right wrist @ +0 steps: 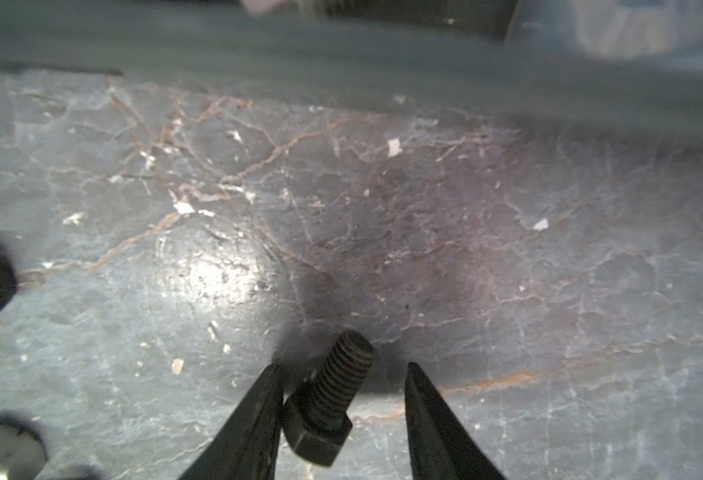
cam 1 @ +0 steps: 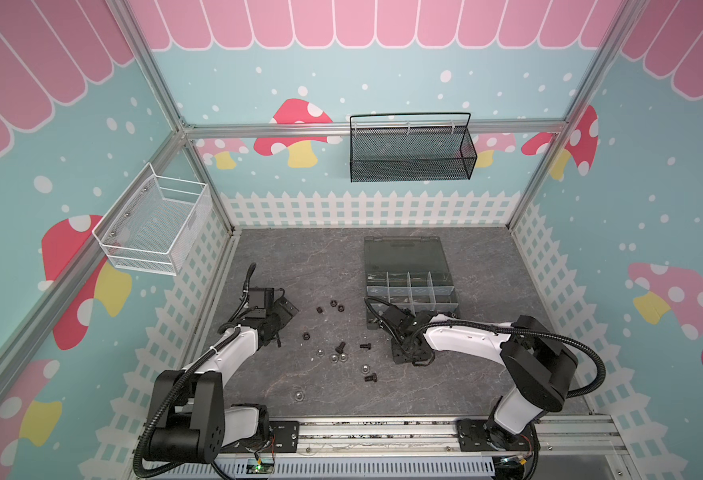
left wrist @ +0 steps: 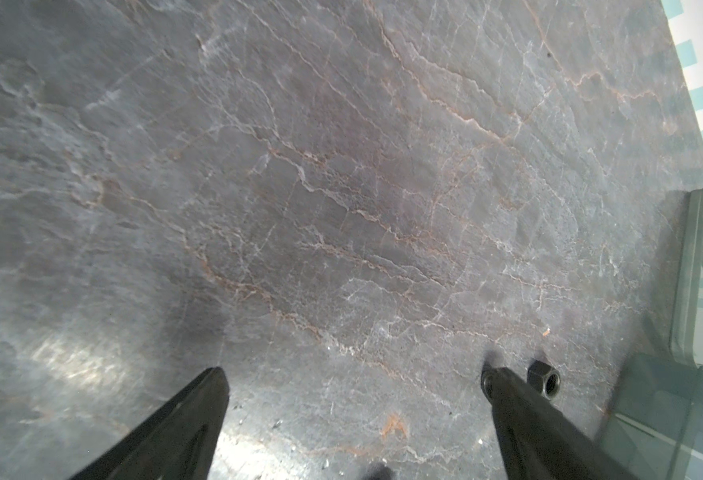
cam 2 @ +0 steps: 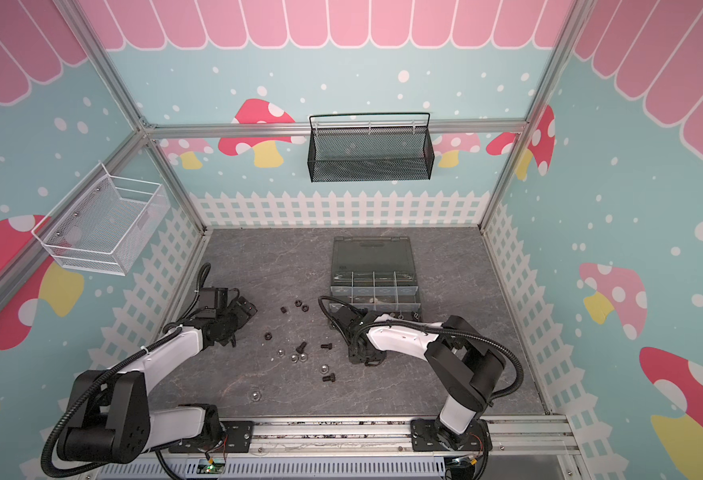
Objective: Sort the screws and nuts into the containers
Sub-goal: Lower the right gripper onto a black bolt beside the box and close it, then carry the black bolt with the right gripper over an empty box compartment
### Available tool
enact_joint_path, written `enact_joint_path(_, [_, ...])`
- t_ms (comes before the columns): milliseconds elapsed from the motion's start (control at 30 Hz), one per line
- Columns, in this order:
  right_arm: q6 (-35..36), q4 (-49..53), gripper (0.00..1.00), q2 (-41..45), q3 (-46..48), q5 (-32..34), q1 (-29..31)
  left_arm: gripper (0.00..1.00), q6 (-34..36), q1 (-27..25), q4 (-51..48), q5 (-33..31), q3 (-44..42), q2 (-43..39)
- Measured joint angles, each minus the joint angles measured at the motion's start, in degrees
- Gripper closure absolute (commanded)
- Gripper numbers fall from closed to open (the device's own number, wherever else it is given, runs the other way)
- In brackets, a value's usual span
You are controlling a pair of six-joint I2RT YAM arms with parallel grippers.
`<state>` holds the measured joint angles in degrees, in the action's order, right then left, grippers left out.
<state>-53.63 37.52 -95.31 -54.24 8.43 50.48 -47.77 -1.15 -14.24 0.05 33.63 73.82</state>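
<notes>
The grey organizer box (cam 1: 403,254) lies open at the back right, its containers (cam 1: 409,286) in rows. Loose black screws (cam 1: 365,345) and black nuts (cam 1: 334,303) lie scattered at mid-table with silver nuts (cam 1: 334,358). My right gripper (cam 1: 418,362) is low at the table in front of the box. In the right wrist view it (right wrist: 343,365) is open around a black screw (right wrist: 329,411); the screw leans on one finger, with a gap to the other. My left gripper (cam 1: 289,309) is wide open and holds nothing. In the left wrist view it (left wrist: 354,372) has a black nut (left wrist: 543,378) beside one fingertip.
A black mesh basket (cam 1: 412,153) hangs on the back wall and a white wire basket (cam 1: 154,228) on the left wall. A single silver nut (cam 1: 298,395) lies nearer the front rail (cam 1: 383,432). Fence-printed walls close in the table.
</notes>
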Motion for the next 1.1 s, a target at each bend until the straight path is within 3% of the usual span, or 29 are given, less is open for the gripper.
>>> enact_joint_path(567, [-1.2,-0.9,0.73,1.1,1.3,-0.5,0.2,0.0,0.0,0.0,0.0,0.0,0.0,0.0])
enact_joint_path(1100, [0.8,3.1,0.8,2.8,-1.2,2.8,0.1,0.0,0.0,0.0,0.0,0.0,0.0,-0.3])
